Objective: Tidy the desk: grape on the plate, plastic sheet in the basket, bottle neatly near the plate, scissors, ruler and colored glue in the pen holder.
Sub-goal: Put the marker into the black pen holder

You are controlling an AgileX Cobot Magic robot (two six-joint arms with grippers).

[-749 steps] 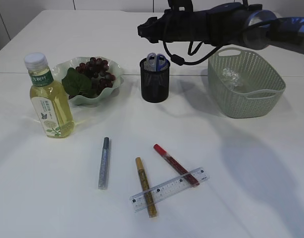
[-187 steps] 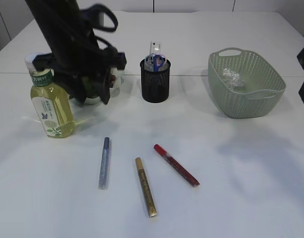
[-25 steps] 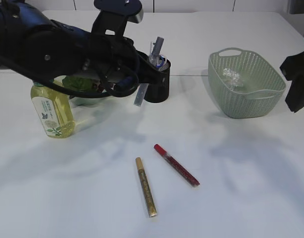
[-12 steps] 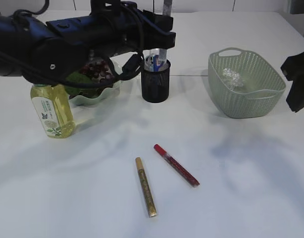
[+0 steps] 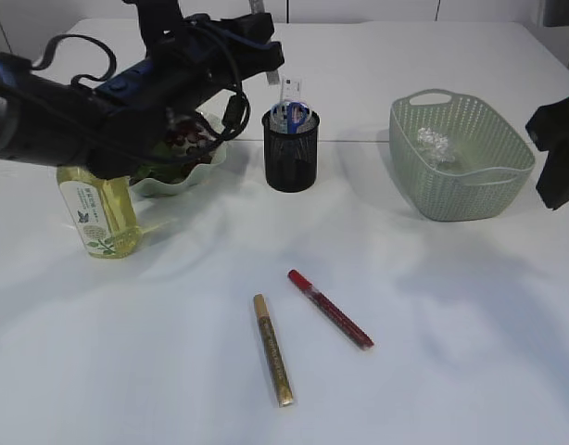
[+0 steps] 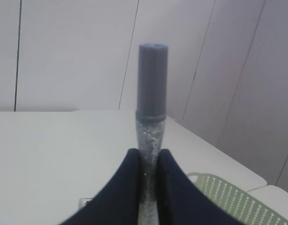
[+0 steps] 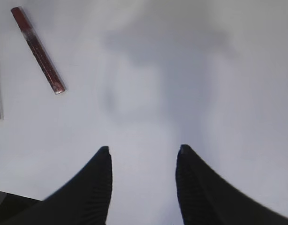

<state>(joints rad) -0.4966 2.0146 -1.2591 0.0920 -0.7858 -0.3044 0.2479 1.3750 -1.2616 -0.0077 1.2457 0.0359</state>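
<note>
Silver glue pen [image 6: 151,117] is the item in hand at this moment, and two more glue pens lie on the table.

Exterior view: the left arm reaches across the upper left of the picture, above the plate [image 5: 206,162] of grapes [image 5: 184,137] and toward the black pen holder [image 5: 289,150]. Its gripper end sits at the top edge, where a sliver of the silver pen just shows; the jaws are closed on the pen. Blue scissor handles [image 5: 294,114] and a clear ruler [image 5: 288,89] stand in the pen holder. A bottle [image 5: 96,211] of yellow drink stands upright left of the plate, partly hidden by the arm. The green basket [image 5: 488,176] on the right holds a crumpled plastic sheet [image 5: 434,142]. On the bare table in front, the gold glue pen [image 5: 272,349] and the red glue pen [image 5: 329,308] lie near each other without touching. The right arm shows only as a dark shape at the right edge.

Left wrist view: the left gripper [image 6: 150,161] is clamped on the lower part of the silver pen, which stands upright with its grey cap on top. A corner of the basket shows at lower right.

Right wrist view: the right gripper [image 7: 144,159] hangs over bare table with its jaws apart and nothing between them. The red pen lies at upper left, well away from the fingers.
</note>
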